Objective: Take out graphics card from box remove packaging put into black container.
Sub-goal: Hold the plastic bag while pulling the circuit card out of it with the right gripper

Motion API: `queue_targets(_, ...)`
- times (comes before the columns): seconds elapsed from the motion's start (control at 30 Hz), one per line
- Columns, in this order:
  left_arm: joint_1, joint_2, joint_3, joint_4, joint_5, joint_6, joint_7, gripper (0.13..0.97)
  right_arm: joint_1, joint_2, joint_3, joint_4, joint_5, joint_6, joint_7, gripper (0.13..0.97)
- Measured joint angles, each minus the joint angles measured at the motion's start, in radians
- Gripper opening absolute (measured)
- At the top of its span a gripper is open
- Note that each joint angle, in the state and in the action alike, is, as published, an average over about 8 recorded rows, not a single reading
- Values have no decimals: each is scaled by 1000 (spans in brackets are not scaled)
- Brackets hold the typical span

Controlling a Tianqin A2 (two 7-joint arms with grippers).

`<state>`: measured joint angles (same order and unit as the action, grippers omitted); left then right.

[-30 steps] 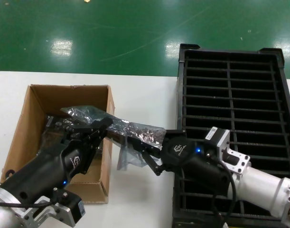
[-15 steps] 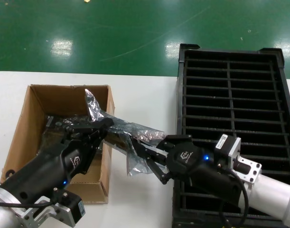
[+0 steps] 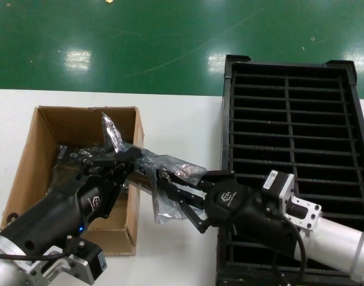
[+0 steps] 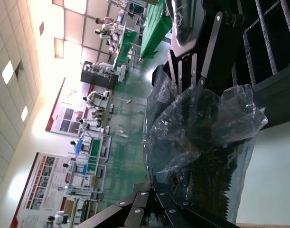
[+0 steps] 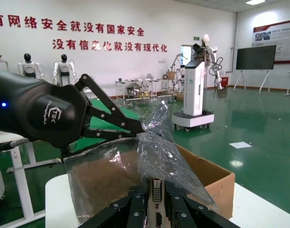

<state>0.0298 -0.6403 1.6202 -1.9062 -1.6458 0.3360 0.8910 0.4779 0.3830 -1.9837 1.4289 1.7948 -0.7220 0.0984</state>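
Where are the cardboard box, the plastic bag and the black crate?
box (image 3: 30, 156): head view, bare left wall.
packaging (image 3: 168, 204): head view, crinkled part hanging between the claws.
black container (image 3: 289, 107): head view, middle divider.

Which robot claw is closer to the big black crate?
The right one. The right gripper sits just beside the black container, its arm lying over it. The left gripper is farther away, at the box rim, holding the packaging.
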Motion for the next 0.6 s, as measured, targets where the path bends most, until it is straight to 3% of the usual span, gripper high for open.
queue_targets(0.3,0,0,0,0,0,0,0,140,-4,0,-5,-3,1,2,22,198)
queue_targets(0.6,0,0,0,0,0,0,0,140,-3,-5,2,-18,12,8,44,266)
